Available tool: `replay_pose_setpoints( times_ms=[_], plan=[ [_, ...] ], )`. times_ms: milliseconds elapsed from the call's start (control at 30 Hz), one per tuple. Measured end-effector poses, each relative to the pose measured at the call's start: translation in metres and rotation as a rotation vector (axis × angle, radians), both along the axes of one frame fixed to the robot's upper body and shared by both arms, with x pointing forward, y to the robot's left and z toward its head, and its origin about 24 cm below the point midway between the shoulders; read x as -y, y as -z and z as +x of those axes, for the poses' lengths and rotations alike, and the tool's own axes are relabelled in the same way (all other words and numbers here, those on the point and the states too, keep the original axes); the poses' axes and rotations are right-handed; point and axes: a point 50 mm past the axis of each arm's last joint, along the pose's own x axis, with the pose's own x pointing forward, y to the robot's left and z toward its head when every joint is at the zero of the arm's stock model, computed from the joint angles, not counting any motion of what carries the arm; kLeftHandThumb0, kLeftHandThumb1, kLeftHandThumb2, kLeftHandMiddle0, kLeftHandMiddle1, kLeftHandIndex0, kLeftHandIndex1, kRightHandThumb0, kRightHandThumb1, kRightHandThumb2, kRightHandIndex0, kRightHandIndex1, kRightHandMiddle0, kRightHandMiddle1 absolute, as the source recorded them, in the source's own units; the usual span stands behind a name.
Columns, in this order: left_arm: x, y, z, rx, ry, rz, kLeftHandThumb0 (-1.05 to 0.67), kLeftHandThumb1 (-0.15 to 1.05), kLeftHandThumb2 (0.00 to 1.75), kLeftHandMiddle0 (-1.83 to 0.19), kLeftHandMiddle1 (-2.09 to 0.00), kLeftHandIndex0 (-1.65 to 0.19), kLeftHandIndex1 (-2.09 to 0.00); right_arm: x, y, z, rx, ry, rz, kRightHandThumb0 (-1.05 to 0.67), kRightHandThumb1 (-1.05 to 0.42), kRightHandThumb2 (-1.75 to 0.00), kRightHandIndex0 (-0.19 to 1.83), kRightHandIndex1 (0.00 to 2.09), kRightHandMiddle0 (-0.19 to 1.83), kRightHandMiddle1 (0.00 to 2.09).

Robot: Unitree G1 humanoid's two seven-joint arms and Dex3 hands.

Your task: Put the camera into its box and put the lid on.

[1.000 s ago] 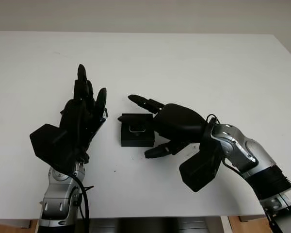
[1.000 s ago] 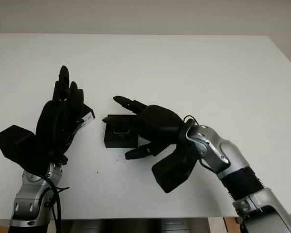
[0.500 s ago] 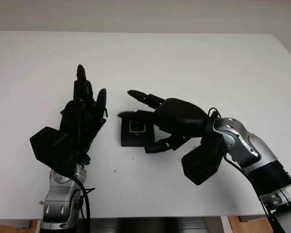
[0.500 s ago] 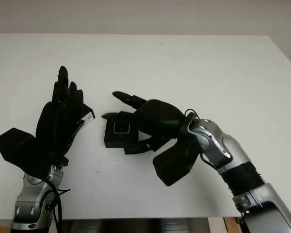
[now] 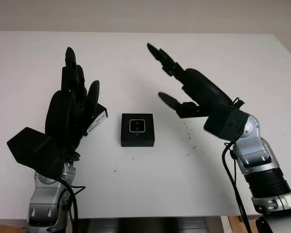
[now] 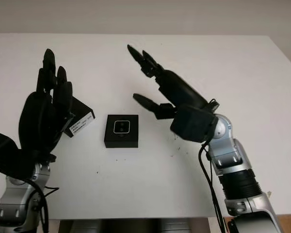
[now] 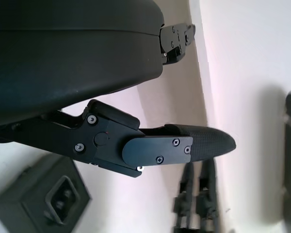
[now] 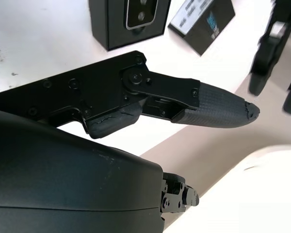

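Camera (image 5: 137,126) sits in open box (image 5: 137,137); lid (image 6: 79,122) at 9 o'clock unplaced, left hand (image 5: 70,114) and right hand (image 5: 186,90) both empty, unclenched.

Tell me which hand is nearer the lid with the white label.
Left. The left hand is raised directly beside the lid, partly covering it; the open right hand is lifted beyond the camera box.

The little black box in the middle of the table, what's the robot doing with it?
The black box sits open on the white table with the camera already inside. Neither robot hand is touching it. The right robot hand is open and raised above the table beside the box. The left robot hand is open on the other side, raised in front of the lid, which lies on the table apart from the box, not yet put on.
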Motion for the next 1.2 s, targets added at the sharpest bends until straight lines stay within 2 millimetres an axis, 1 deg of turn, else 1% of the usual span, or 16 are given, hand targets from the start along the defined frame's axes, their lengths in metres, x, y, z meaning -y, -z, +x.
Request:
replay_pose_setpoints(
  times_ms=[167, 267, 300, 367, 400, 467, 500, 533, 600, 633, 733, 800, 833, 900, 1033, 1200],
  plan=[
    [-0.033, -0.028, 0.002, -0.022, 0.012, 0.225, -0.79, 1.05, 0.35, 0.15, -0.03, 0.14, -0.03, 0.01, 0.0, 0.005, -0.081, 0.028, 0.033, -0.81, -1.05, -0.7, -0.12, 0.06, -0.1, 0.04],
    [-0.051, -0.051, 0.007, -0.031, 0.008, 0.373, -0.7, 1.04, 0.17, -0.1, -0.12, -0.09, -0.14, 0.018, 0.002, 0.009, -0.139, 0.032, 0.078, -0.79, -1.05, -0.71, -0.15, 0.04, -0.12, 0.03],
    [-0.056, -0.057, 0.009, -0.041, -0.008, 0.417, -0.64, 1.02, 0.11, -0.26, -0.13, -0.21, -0.19, 0.02, 0.003, 0.01, -0.156, 0.034, 0.091, -0.8, -1.05, -0.7, -0.16, 0.04, -0.12, 0.03],
    [-0.067, -0.067, 0.012, -0.053, -0.063, 0.52, -0.55, 0.99, 0.06, -0.48, -0.13, -0.37, -0.24, 0.024, 0.005, 0.012, -0.193, 0.048, 0.104, -0.82, -1.05, -0.7, -0.16, 0.04, -0.12, 0.04],
    [-0.071, -0.071, 0.014, -0.045, -0.099, 0.582, -0.51, 0.96, 0.05, -0.63, -0.14, -0.47, -0.26, 0.027, 0.005, 0.012, -0.2, 0.056, 0.108, -0.82, -1.05, -0.7, -0.15, 0.04, -0.12, 0.04],
    [-0.08, -0.079, 0.017, -0.017, -0.161, 0.72, -0.45, 0.91, 0.04, -0.78, -0.17, -0.56, -0.28, 0.031, 0.005, 0.013, -0.203, 0.075, 0.114, -0.82, -1.05, -0.7, -0.15, 0.05, -0.11, 0.04],
    [-0.083, -0.083, 0.019, -0.001, -0.184, 0.789, -0.47, 0.9, 0.04, -0.82, -0.18, -0.58, -0.28, 0.033, 0.004, 0.013, -0.204, 0.086, 0.119, -0.82, -1.05, -0.7, -0.14, 0.06, -0.1, 0.05],
    [-0.085, -0.086, 0.021, 0.011, -0.198, 0.86, -0.48, 0.88, 0.04, -0.82, -0.18, -0.58, -0.28, 0.035, 0.004, 0.013, -0.207, 0.095, 0.124, -0.81, -1.05, -0.7, -0.13, 0.06, -0.1, 0.05],
    [-0.09, -0.092, 0.026, 0.007, -0.199, 1.005, -0.49, 0.86, 0.03, -0.69, -0.12, -0.51, -0.23, 0.036, 0.005, 0.013, -0.216, 0.105, 0.129, -0.8, -1.05, -0.7, -0.13, 0.06, -0.1, 0.05],
    [-0.091, -0.094, 0.028, -0.013, -0.182, 1.081, -0.52, 0.85, 0.04, -0.52, -0.05, -0.41, -0.17, 0.037, 0.005, 0.013, -0.217, 0.107, 0.13, -0.81, -1.05, -0.7, -0.13, 0.06, -0.1, 0.05],
    [-0.087, -0.102, 0.032, -0.077, -0.111, 1.341, -0.57, 0.83, 0.04, -0.24, -0.01, -0.24, -0.07, 0.039, 0.004, 0.013, -0.22, 0.108, 0.151, -0.84, -1.05, -0.7, -0.14, 0.05, -0.11, 0.05],
    [-0.081, -0.104, 0.033, -0.091, -0.051, 1.502, -0.59, 0.81, 0.04, -0.18, -0.02, -0.18, -0.04, 0.041, 0.004, 0.013, -0.223, 0.104, 0.166, -0.83, -1.05, -0.72, -0.15, 0.05, -0.12, 0.04],
    [-0.078, -0.104, 0.034, -0.097, -0.026, 1.564, -0.6, 0.78, 0.03, -0.15, -0.02, -0.14, -0.03, 0.041, 0.003, 0.013, -0.229, 0.102, 0.181, -0.83, -1.05, -0.71, -0.17, 0.04, -0.14, 0.04],
    [-0.07, -0.101, 0.037, -0.102, 0.018, 1.662, -0.63, 0.76, 0.04, -0.1, -0.01, -0.08, -0.01, 0.042, 0.004, 0.013, -0.245, 0.098, 0.229, -0.81, -1.05, -0.71, -0.19, 0.03, -0.16, 0.03],
    [-0.062, -0.089, 0.044, -0.112, 0.081, 1.747, -0.68, 0.76, 0.05, 0.01, -0.01, 0.05, -0.01, 0.04, 0.005, 0.015, -0.262, 0.096, 0.314, -0.79, -1.05, -0.71, -0.19, 0.01, -0.18, 0.03],
    [-0.057, -0.071, 0.052, -0.114, 0.126, 1.707, -0.63, 0.76, 0.06, 0.08, -0.02, 0.13, -0.02, 0.04, 0.009, 0.017, -0.268, 0.118, 0.368, -0.81, -1.05, -0.71, -0.19, 0.0, -0.19, 0.02]
  ],
)
